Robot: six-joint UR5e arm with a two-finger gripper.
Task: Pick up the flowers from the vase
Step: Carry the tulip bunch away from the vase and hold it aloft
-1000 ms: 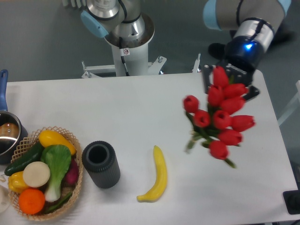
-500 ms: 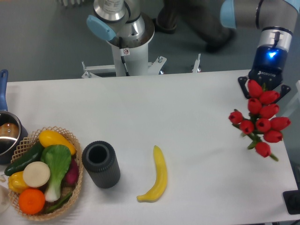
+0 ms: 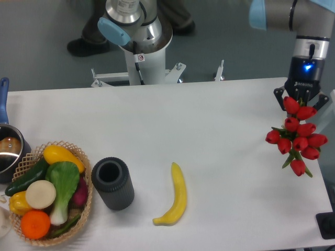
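White table (image 3: 157,130), right edge: flowers (image 3: 297,137) clamped in the jaws, vase (image 3: 112,183) far left.

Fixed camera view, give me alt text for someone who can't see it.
A robot gripper holds a bunch of red tulips, the flowers, above the right edge of a white table. The dark grey vase stands empty at front left, between a wicker basket of produce and a banana.
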